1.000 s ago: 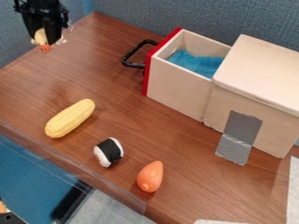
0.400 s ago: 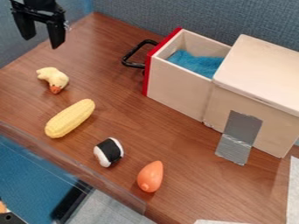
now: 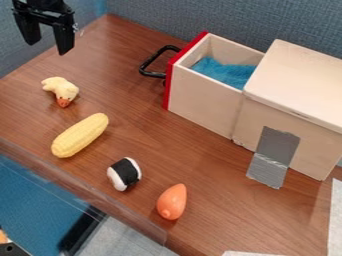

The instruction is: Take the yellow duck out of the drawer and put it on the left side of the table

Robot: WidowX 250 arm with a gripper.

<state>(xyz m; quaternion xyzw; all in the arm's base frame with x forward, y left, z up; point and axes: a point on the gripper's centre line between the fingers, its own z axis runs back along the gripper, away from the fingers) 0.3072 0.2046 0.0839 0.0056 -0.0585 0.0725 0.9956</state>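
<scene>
"Gripper (image 3: 47,48) first: where is it in the camera view?"

"Upper left corner, hanging down from the top edge, well apart from the duck (image 3: 62,91). Its fingers (image 3: 65,42) point downward, spread apart, with the wall (image 3: 23,57) visible between them."

"And the duck?"

"On the left side of the table (image 3: 227,215), lying on the wood, its orange beak toward the camera. The corn (image 3: 80,135) is near it, a little closer to the camera."

"What about the drawer (image 3: 200,100)?"

"Pulled out of the wooden box (image 3: 294,75), a blue cloth (image 3: 227,72) inside, with a black handle (image 3: 145,67) on its red front. Silvery tape (image 3: 275,150) runs from the box down to the table."
</scene>
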